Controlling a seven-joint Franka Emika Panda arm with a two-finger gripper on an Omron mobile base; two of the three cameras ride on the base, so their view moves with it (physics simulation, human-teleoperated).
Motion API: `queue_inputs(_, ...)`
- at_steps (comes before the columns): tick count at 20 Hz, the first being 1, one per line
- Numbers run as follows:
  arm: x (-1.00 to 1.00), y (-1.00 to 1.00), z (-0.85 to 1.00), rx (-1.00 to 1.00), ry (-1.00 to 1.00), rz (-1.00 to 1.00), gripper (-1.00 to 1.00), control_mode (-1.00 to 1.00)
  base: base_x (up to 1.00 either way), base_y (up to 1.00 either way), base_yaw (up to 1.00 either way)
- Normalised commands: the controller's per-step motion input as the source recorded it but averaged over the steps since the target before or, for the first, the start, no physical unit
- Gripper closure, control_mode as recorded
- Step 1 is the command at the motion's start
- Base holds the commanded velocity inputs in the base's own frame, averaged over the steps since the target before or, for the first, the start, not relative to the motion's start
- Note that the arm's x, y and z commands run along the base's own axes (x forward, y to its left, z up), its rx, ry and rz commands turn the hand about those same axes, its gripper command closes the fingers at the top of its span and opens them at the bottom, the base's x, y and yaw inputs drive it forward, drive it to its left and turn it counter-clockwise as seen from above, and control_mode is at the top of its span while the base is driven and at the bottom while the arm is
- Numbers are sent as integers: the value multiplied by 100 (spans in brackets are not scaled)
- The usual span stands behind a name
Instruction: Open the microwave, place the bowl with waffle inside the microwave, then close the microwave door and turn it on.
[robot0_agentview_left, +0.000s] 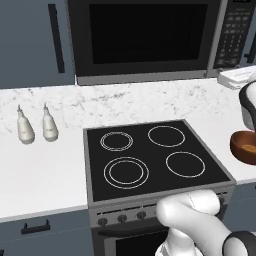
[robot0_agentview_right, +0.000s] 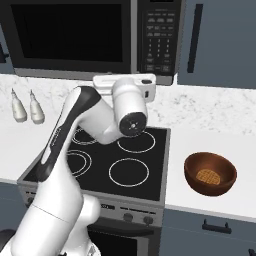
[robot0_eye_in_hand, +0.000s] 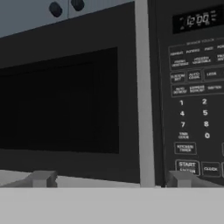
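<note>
Nothing is done yet: the microwave door (robot0_eye_in_hand: 70, 100) is shut. The gripper (robot0_eye_in_hand: 111, 179), fingers spread wide and empty, faces the microwave (robot0_agentview_left: 150, 37) (keypad at three o'clock). The bowl (robot0_agentview_right: 210, 173) with waffle waits on the counter, right of the stovetop (robot0_agentview_left: 152, 157).

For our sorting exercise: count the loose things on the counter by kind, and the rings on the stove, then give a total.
Bottles: 2, one beside the other
Bowl: 1, with a waffle in it
Waffle: 1
Stove rings: 4
Total: 8
</note>
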Motion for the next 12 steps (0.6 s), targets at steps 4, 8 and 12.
queue_inputs(4,48,0,0,5,0,0,-100,-100,0,0,0)
queue_inputs(8,48,-13,23,8,-3,0,-100,-100,0,0,0)
queue_inputs(12,33,-7,54,6,-15,0,-100,-100,0,0,0)
